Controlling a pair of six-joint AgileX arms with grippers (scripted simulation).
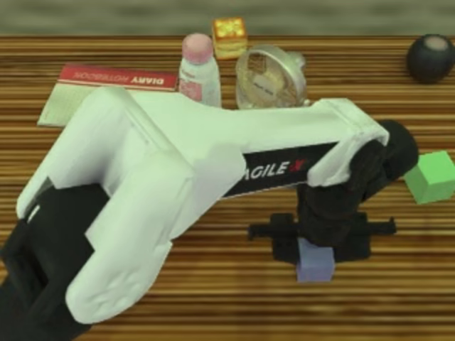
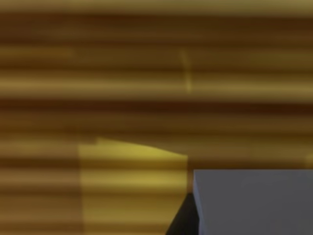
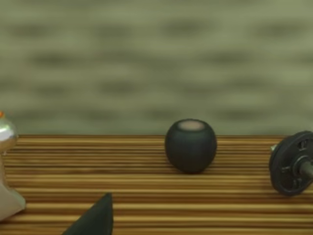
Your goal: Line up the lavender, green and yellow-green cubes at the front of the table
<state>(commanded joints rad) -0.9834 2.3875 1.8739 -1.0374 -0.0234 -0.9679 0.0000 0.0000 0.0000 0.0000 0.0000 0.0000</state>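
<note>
White left arm links (image 1: pixel 163 177) fill the top view's left and centre. Left gripper (image 1: pixel 315 245) stands over the lavender cube (image 1: pixel 315 261), front centre-right of the table (image 1: pixel 213 298); jaw state cannot be told. Green cube (image 1: pixel 431 177) sits at the right edge. Right gripper is out of view.

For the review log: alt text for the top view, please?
The left arm's gripper is at the small lavender cube near the striped wooden table's front; a bright green cube sits right.
</note>
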